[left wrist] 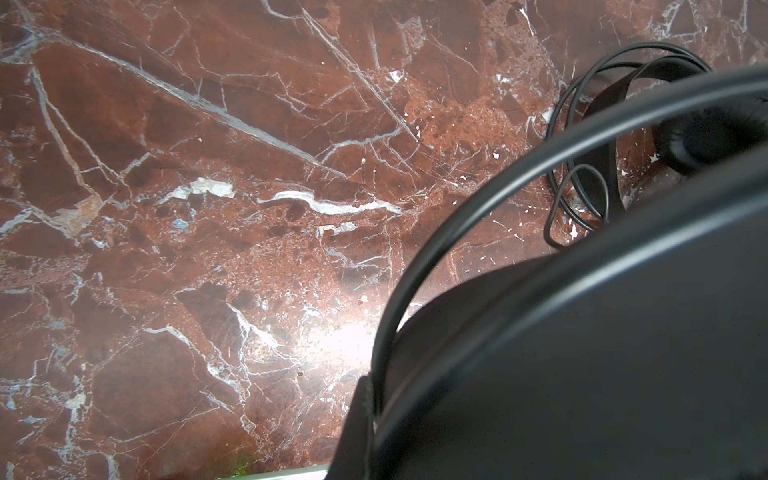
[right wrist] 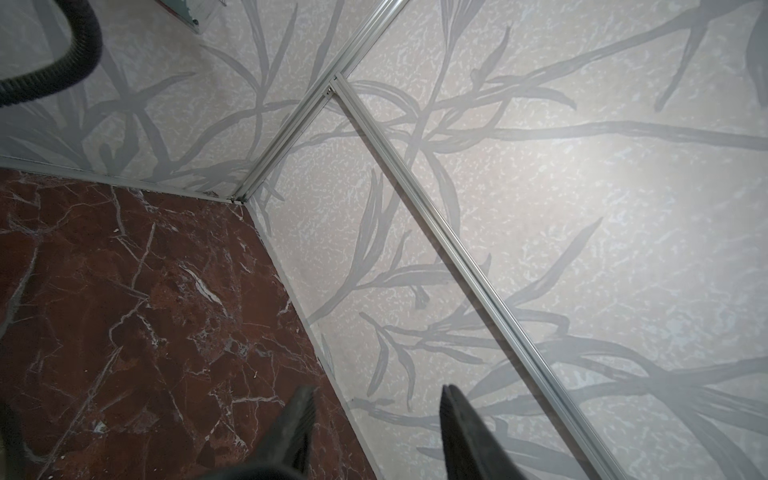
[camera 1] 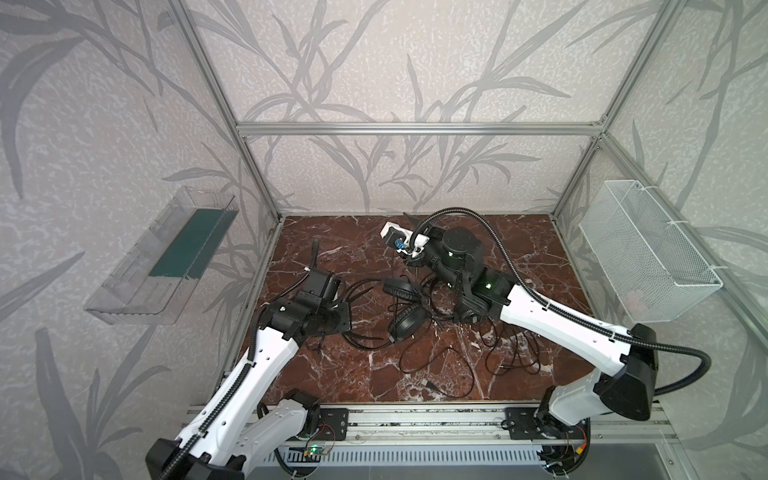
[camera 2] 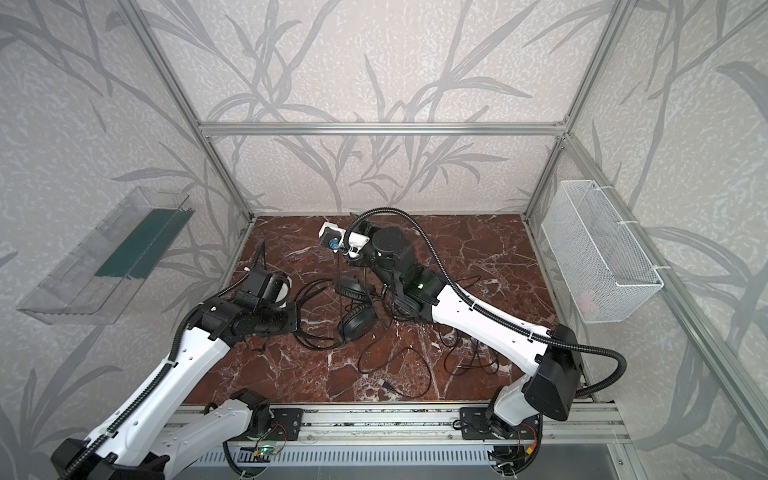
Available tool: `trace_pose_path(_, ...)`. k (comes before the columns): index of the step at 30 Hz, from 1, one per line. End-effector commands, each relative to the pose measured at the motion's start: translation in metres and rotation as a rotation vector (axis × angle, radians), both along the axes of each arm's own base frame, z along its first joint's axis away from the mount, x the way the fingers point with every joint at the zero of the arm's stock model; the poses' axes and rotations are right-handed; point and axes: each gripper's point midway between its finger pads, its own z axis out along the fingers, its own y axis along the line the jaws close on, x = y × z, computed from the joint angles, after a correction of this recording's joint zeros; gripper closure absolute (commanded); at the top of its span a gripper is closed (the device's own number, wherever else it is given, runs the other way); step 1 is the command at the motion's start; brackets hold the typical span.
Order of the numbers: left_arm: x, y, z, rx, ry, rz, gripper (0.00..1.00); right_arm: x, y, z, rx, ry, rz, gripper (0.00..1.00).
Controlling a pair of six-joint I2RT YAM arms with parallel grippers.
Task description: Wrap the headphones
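Location: the headphones (camera 1: 405, 309) lie near the middle of the bench (camera 1: 519, 249), earcups close together, one tilted on edge; a second set appears partly hidden under the right arm, and this cannot be confirmed.
Cable: the thin black cable (camera 1: 446, 365) trails in loose loops toward the front edge of the bench, with its plug lying near that edge.
Handling: judged light. Earcup pads soft; headband (left wrist: 478, 199) thin, springy and smooth, likely to slip in a pinch. The cable is limp, will not hold a bend, and tangles readily.
Grip point: the headband near an earcup for the anchoring arm; the cable a short way from the earcup for the winding arm. Avoid pinching the pads.
Left jaws: the left gripper (camera 1: 332, 320) sits low beside the headband; jaws together. The left wrist view shows the headband arc running close against the jaw body, so a clamp on it is probable.
Right jaws: the right gripper (right wrist: 374, 419) is raised toward the far edge of the bench, pointing at the back wall; jaws apart, nothing between them.
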Motion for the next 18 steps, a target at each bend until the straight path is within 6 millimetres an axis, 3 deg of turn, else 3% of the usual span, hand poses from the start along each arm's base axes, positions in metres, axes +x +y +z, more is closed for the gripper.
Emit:
trace_pose_path(1, -0.005, -0.006, 0.007, -0.016, -0.019, -0.046, 1.0, 0.01, -0.012, 0.046, 0.24, 0.004, -0.007, 0.45)
trace_pose_path(3, -0.003, 0.005, 0.012, 0.024, -0.052, -0.004, 1.0, 0.003, -0.011, 0.043, 0.254, 0.066, 0.034, 0.5)
trace_pose_path(4, -0.002, 0.011, 0.015, 0.048, -0.071, 0.019, 1.0, -0.006, -0.007, 0.041, 0.261, 0.091, 0.093, 0.59)
trace_pose_path(5, -0.001, 0.017, 0.019, 0.068, -0.088, 0.044, 1.0, -0.02, -0.001, 0.037, 0.264, 0.123, 0.172, 0.72)
trace_pose_path(9, 0.001, 0.033, 0.029, 0.128, -0.119, 0.107, 1.0, -0.074, 0.014, 0.027, 0.253, 0.194, 0.409, 0.9)
trace_pose_path(13, 0.007, 0.039, 0.032, 0.163, -0.118, 0.148, 1.0, -0.124, 0.025, 0.009, 0.176, 0.242, 0.525, 0.98)
trace_pose_path(18, 0.014, 0.049, 0.038, 0.211, -0.116, 0.188, 1.0, -0.174, 0.013, -0.011, 0.113, 0.356, 0.607, 1.0)
